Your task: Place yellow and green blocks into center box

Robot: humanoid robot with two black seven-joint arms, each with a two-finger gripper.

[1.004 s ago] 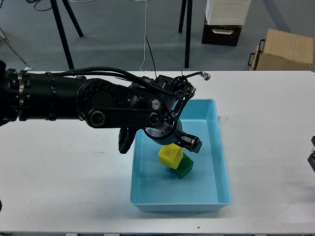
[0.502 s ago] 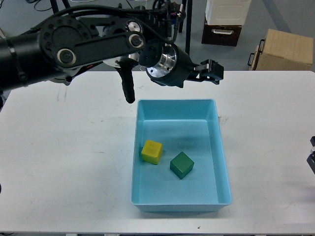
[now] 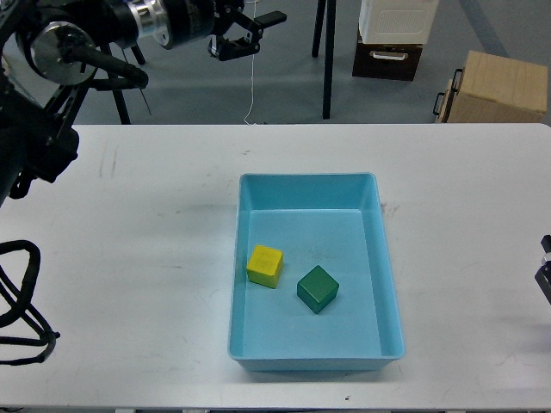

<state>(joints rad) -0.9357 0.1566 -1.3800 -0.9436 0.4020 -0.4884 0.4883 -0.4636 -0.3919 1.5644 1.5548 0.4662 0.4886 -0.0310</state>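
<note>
A yellow block (image 3: pixel 264 266) and a green block (image 3: pixel 318 288) lie apart on the floor of the light blue box (image 3: pixel 386 258) at the middle of the white table. My left gripper (image 3: pixel 247 34) is raised high at the top left, far from the box, with its two fingers apart and nothing between them. Of my right arm only a small dark piece (image 3: pixel 545 275) shows at the right edge; its gripper is out of view.
A black cable loop (image 3: pixel 21 297) lies at the table's left edge. Beyond the table stand black tripod legs (image 3: pixel 327 60), a wooden cabinet (image 3: pixel 499 86) and a white and dark case (image 3: pixel 392 39).
My left arm has let go of the yellow block over the box, lifted and swung up and to the left. The yellow block now rests left of the green one.
</note>
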